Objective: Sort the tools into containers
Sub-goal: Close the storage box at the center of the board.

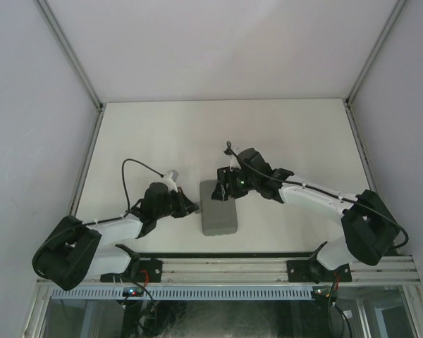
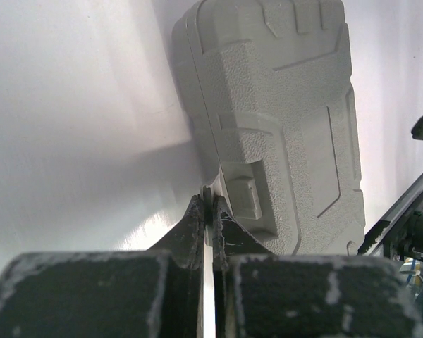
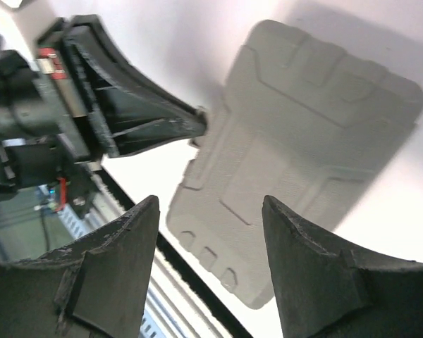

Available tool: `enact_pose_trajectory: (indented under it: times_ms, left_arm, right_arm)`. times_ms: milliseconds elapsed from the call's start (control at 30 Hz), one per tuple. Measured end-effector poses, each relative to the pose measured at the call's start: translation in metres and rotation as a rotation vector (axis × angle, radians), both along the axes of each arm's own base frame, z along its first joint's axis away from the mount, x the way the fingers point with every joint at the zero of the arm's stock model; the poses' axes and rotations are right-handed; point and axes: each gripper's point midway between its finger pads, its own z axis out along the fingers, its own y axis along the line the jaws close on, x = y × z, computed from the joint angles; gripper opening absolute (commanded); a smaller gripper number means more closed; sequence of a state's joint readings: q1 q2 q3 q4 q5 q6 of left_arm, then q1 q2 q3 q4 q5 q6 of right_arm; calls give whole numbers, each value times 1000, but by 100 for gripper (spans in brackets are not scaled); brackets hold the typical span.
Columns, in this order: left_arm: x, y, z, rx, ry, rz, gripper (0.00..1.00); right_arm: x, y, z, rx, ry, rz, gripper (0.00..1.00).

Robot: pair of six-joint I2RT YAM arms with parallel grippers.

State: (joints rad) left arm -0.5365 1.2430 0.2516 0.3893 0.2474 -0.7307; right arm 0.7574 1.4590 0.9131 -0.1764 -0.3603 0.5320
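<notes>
Case point(image 1: 219, 207), grey moulded plastic, closed, flat on table point(image 1: 162, 134): likely stiff, light, pebbled rather than slippery; best taken at its latch edge. Left gripper point(image 2: 208, 203) pinched closed against case's latch side; right gripper point(image 3: 211, 232) spread wide above case, holding nothing.

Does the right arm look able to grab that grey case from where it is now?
Probably not. The right gripper is open just above the case, but the flat top is wider than the gap between its fingers. The left gripper only seems to pinch one side edge, leaving the top free.
</notes>
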Motion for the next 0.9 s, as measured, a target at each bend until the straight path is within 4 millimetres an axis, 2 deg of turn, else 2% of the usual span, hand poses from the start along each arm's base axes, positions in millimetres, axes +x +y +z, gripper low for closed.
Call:
enact_pose_trajectory:
  times_ms: [133,300,533,700,900]
  left_arm:
    - [-2,1,0,9,3,-5,4]
    - [-6,3,1,19,9,-10,11]
    - [-20,12,3,52,33,-22,34]
    - [-27,18,6,69,39,-23,45]
    - [-31,20,12,58,38,-15,54]
  right_arm:
    - [-1,-9,-12,-109,-33,-34,58]
    - [-1,-9,-17,-194,-70,-44,58]
    - [12,-29,-29,-329,-121,-169,68]
    - [7,-40,-43,-325,-93,-210,73]
    - [-6,-38,-58,-238,-8,-204,75]
